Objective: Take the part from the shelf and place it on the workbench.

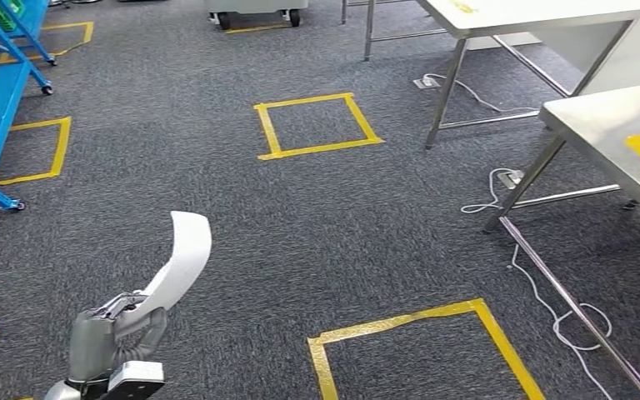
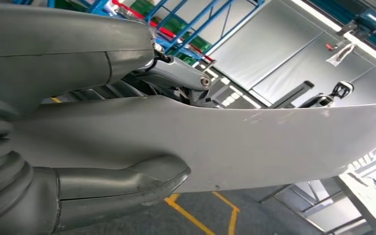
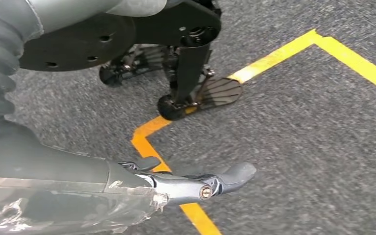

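Left hand (image 1: pixel 115 332) grips the white curved part (image 1: pixel 182 258) at its lower end, blade sticking up past the fingers; looks rigid, light, glossy-slick, so hold low; right hand (image 3: pixel 127 181) hangs empty, fingers loosely apart.

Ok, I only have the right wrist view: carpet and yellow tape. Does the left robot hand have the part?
Observer: Yes. The left robot hand grips a curved white part, which sticks up above it.
Operator: Is the workbench in sight?
Observer: A steel workbench with yellow tape on it stands ahead to the right.
Operator: And the shelf?
Observer: The blue shelf with green bins is on the far left.
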{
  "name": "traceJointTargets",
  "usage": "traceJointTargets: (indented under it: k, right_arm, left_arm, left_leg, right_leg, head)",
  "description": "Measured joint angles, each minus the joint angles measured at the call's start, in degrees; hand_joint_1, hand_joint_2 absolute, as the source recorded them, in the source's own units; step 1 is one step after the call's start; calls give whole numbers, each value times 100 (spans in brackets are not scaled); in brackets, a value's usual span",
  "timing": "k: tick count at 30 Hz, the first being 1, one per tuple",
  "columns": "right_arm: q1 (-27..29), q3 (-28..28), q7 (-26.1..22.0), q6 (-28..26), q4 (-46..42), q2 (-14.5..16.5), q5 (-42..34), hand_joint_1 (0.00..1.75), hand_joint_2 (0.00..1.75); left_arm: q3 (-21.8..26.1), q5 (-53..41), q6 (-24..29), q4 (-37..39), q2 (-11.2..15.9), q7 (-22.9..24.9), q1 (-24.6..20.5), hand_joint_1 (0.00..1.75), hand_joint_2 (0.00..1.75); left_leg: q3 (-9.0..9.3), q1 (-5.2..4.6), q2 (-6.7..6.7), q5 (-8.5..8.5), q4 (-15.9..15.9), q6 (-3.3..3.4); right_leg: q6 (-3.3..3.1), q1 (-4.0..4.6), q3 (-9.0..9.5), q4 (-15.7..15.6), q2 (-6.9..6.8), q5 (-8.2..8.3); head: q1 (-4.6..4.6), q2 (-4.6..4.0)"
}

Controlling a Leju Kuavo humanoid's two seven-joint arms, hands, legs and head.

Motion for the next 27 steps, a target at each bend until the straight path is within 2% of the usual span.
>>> traceJointTargets:
  k: [2,4,5,7,8,9,11,12,13,14,15,16,17,18,19,20,23,24,25,26,27]
  right_arm:
    - [-9,1,14,-23,3,18,24,0,175]
    - [-15,0,21,-44,3,27,43,0,175]
    - [-9,0,23,-53,4,29,53,0,175]
    - [18,1,31,-69,10,37,66,0,175]
    - [30,1,35,-75,15,45,72,0,175]
    - [34,1,39,-81,18,52,77,0,175]
    - [17,2,45,-90,21,67,95,0,175]
    - [5,2,45,-93,22,72,104,0,175]
    - [-2,2,46,-96,23,78,116,0,175]
    - [-3,2,49,-98,25,83,126,0,175]
    - [-1,2,51,-101,25,85,135,0,175]
    - [2,2,52,-103,25,85,143,0,175]
    - [-4,2,52,-107,25,89,151,0,175]
    - [-12,2,51,-110,25,94,160,0,175]
    - [-20,2,50,-113,25,99,171,0,175]
    - [-26,2,49,-115,25,104,181,0,175]
    - [-19,2,51,-128,25,105,201,0,175]
    - [-14,3,50,-133,25,107,208,0,175]
    - [-14,4,49,-138,25,110,220,0,175]
    - [-20,6,48,-142,25,115,238,0,175]
    - [-30,9,45,-147,25,121,262,0,175]
  left_arm:
    - [51,32,-3,1,9,-19,7,175,175]
    - [106,49,-8,3,9,-32,13,175,175]
    - [130,61,-18,4,7,-37,27,175,175]
    - [193,91,-63,4,6,-52,64,175,175]
    - [231,101,-101,4,-1,-67,81,175,175]
    - [272,95,-143,3,-13,-91,94,175,175]
    - [354,53,-228,2,-49,-148,135,175,175]
    - [399,20,-271,3,-70,-175,159,175,175]
    - [446,-14,-312,3,-92,-198,176,175,175]
    - [494,-45,-348,4,-117,-219,187,175,175]
    - [537,-68,-370,4,-139,-235,192,175,175]
    - [573,-84,-381,4,-159,-245,195,175,175]
    - [605,-92,-385,4,-177,-252,199,175,175]
    - [637,-102,-386,3,-191,-256,206,175,175]
    - [669,-112,-387,3,-204,-262,211,175,175]
    - [696,-121,-388,2,-215,-268,218,175,175]
    - [735,-128,-393,-4,-238,-282,223,175,175]
    - [750,-127,-397,-12,-242,-291,221,175,175]
    - [771,-122,-409,-21,-250,-308,227,175,175]
    - [799,-111,-428,-30,-260,-331,243,175,175]
    - [835,-97,-455,-33,-270,-362,268,175,175]
  left_leg:
    - [360,7,-191,371,-741,24]
    - [551,-9,-363,552,-1212,70]
    - [546,-35,-375,598,-1259,104]
    - [513,-44,-261,735,-1278,188]
    - [485,-41,-198,795,-1287,236]
    - [445,-29,-129,848,-1298,273]
    - [354,-24,12,924,-1300,306]
    - [308,-23,96,953,-1299,302]
    - [265,-21,183,979,-1296,291]
    - [227,-17,269,1000,-1294,276]
    - [200,-10,344,1010,-1292,258]
    - [186,0,411,1009,-1292,234]
    - [184,7,476,999,-1290,201]
    - [197,12,533,980,-1290,160]
    - [222,13,587,959,-1283,113]
    - [250,14,634,942,-1281,69]
    - [348,46,720,891,-1299,-42]
    - [358,59,633,855,-1259,-76]
    - [304,68,487,780,-1115,-105]
    - [168,78,303,664,-846,-123]
    - [-58,78,139,527,-468,-128]
  right_leg:
    - [46,-1,-83,3,137,107]
    - [108,0,-133,-26,235,214]
    - [144,-5,-138,-63,271,264]
    - [206,-22,-173,-134,290,339]
    - [229,-25,-209,-92,207,265]
    - [247,-25,-275,61,82,84]
    - [289,-33,-459,731,-187,-517]
    - [316,-46,-551,1143,-247,-762]
    - [341,-62,-591,1466,-279,-896]
    - [362,-77,-533,1610,-301,-919]
    - [379,-90,-353,1506,-329,-857]
    - [396,-97,-56,1178,-392,-769]
    - [408,-95,305,725,-518,-742]
    - [391,-82,598,358,-628,-723]
    - [356,-64,781,90,-715,-750]
    - [306,-45,856,-24,-754,-797]
    - [172,-27,862,-52,-625,-851]
    - [136,-37,907,-73,-566,-860]
    - [94,-49,963,-92,-499,-870]
    - [56,-64,1028,-107,-427,-884]
    - [23,-63,1069,-110,-358,-915]
  head:
    - [0,0]
    - [17,1]
    - [25,1]
    - [29,1]
    - [32,0]
    - [42,0]
    - [65,0]
    - [71,0]
    - [72,0]
    - [72,0]
    - [72,0]
    - [72,0]
    - [73,0]
    - [67,0]
    - [59,0]
    - [49,0]
    - [15,1]
    - [1,1]
    - [-13,1]
    - [-28,1]
    - [-44,0]
